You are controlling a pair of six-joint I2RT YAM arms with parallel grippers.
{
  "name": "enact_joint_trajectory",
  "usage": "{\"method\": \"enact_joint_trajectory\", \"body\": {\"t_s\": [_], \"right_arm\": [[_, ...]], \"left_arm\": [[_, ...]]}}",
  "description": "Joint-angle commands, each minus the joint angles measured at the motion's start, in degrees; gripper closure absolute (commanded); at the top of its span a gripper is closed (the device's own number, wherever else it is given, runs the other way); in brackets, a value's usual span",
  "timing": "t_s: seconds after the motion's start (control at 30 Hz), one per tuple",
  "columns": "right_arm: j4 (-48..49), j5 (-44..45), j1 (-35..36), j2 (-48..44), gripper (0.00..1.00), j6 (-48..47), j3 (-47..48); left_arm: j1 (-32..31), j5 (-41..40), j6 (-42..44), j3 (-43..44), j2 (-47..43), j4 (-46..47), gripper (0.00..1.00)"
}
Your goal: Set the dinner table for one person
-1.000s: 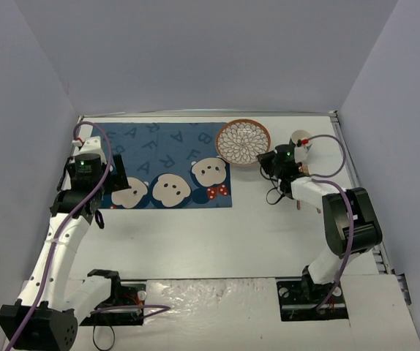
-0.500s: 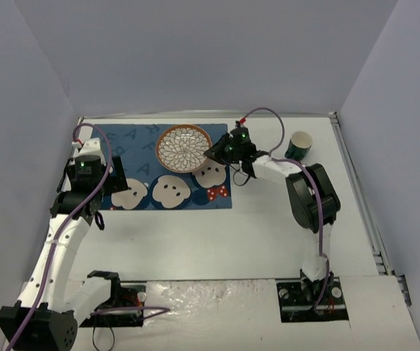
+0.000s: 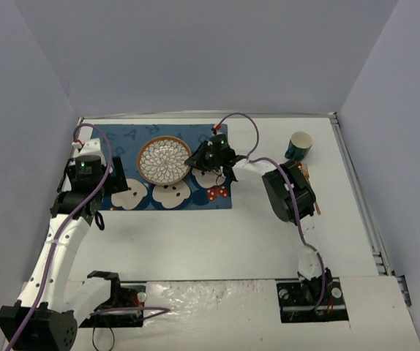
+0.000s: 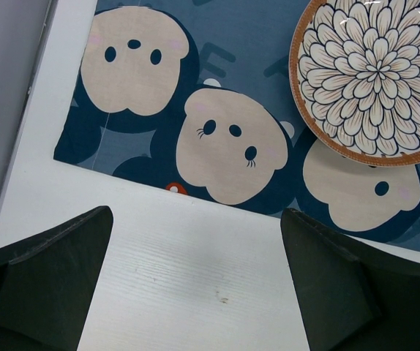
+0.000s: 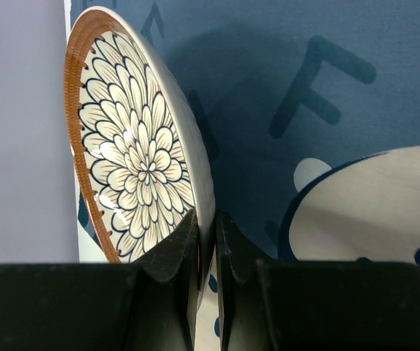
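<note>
The blue cloth placemat with white bear faces [image 3: 173,194] lies flat toward the far left corner of the large white matte worktop [image 3: 268,227], so the base is laid. The right pincer [image 5: 206,241] is clamped on the rim of the round brown-rimmed, petal-patterned plate [image 3: 164,160], tilted over the placemat and seemingly not yet set down. The left pincer [image 4: 195,219] gapes wide and empty. The dark green paper cup [image 3: 298,145], near the far right corner, awaits placing.

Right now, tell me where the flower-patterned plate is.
In the top view, the plate is over the blue placemat, left of centre toward the back, its rim pinched by the right gripper.
</note>
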Motion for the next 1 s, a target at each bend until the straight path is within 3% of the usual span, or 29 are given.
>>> {"method": "enact_joint_trajectory", "body": {"t_s": [0.0, 0.23, 0.97], "right_arm": [[16.1, -2.6, 1.0, -1.9, 1.0, 4.7, 6.1], [19.6, -0.4, 2.0, 0.2, 1.0, 8.1, 7.0], [17.1, 5.7, 4.6, 4.6, 1.0, 10.5, 11.4]], "left_arm": [[-0.2, -1.1, -0.5, 2.6, 0.0, 1.4, 0.03], [-0.2, -1.4, -0.8, 2.5, 0.2, 1.2, 0.03], [-1.0, -2.1, -1.3, 2.4, 0.1, 0.6, 0.03]]}}
